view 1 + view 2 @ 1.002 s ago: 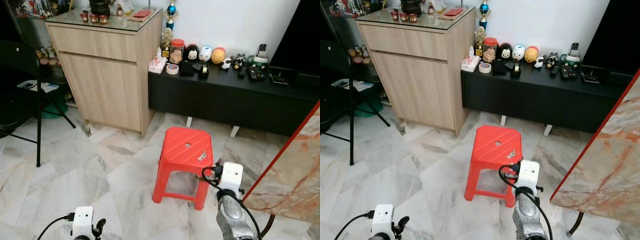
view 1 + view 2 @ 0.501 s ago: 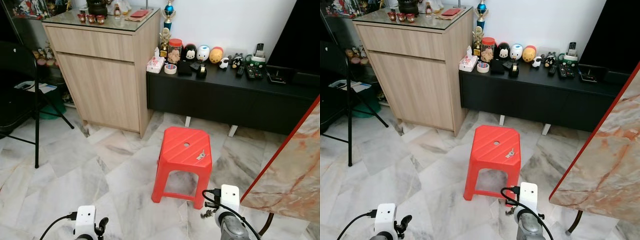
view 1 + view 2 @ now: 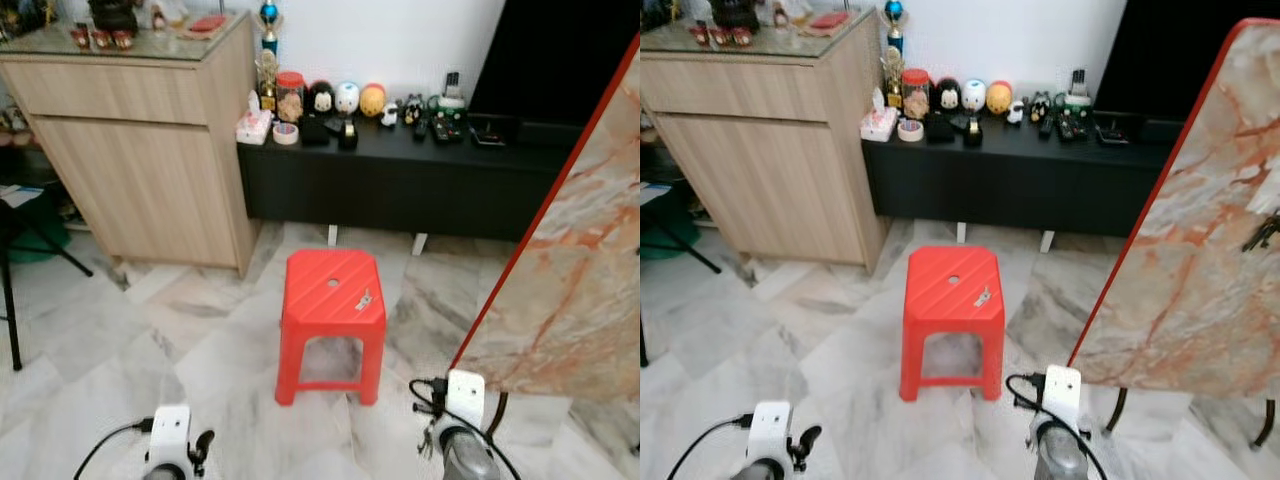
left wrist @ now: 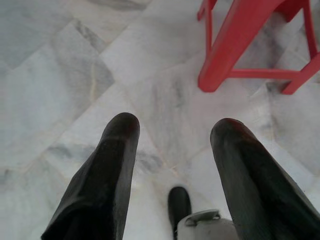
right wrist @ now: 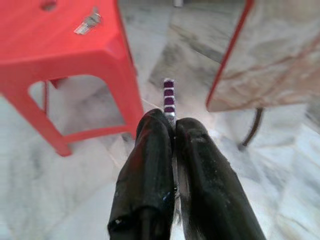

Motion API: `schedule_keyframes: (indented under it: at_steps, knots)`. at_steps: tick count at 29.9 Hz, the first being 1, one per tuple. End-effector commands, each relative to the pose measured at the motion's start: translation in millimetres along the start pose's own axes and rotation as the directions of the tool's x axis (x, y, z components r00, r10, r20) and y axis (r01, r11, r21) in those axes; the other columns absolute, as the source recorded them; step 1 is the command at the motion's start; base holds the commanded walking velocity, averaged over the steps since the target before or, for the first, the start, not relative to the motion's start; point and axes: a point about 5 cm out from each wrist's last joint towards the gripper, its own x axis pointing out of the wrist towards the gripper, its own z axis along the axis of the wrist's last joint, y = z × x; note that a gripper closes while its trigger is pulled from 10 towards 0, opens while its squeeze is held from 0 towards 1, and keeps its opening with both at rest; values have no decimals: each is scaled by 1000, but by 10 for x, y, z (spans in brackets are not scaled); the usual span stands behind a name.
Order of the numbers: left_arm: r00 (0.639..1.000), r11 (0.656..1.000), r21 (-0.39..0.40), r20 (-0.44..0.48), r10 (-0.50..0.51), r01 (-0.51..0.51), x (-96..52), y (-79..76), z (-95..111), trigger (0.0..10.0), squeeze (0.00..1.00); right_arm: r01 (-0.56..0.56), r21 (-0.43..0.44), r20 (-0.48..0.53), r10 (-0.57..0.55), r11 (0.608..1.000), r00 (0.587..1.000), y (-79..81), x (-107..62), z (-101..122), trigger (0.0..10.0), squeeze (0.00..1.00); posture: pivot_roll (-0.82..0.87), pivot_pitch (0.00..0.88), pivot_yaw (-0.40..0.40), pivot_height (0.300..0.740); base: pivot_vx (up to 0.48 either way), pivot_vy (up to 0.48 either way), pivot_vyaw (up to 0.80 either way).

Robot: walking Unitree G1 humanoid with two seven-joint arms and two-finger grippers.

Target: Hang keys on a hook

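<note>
A purple-striped key tag (image 5: 169, 96) is pinched between the right gripper's (image 5: 172, 125) closed fingers, poking out past the tips (red stool (image 5: 60, 47) just beyond). The left gripper's (image 4: 172, 132) fingers are spread apart.

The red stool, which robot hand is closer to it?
The right end effector is closer, low beside the red stool on its right. The left end effector hangs further off, over the floor to the stool's left.

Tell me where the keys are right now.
One set of keys lies on the red stool, near its right edge. The right gripper pinches a purple-striped key tag low beside the marble table.
</note>
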Motion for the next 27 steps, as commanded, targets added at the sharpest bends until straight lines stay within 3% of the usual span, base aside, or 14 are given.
schedule_keyframes:
  at_steps: [1, 27]
  knots:
    - [1000, 1000, 0, -6, -19, 19, -2, -73, -24, 10000, 0, 18, 0, 22, -18, 1000, 1000, -71, 12, 42, 10000, 0, 64, 0, -60, 740, 0, -409, 0]
    - [999, 999, -5, 3, -34, 34, 14, -113, 7, 10000, 0, 19, 37, 146, -24, 999, 989, -10, 66, 312, 10000, 0, 58, 0, -62, 740, 0, -408, 0]
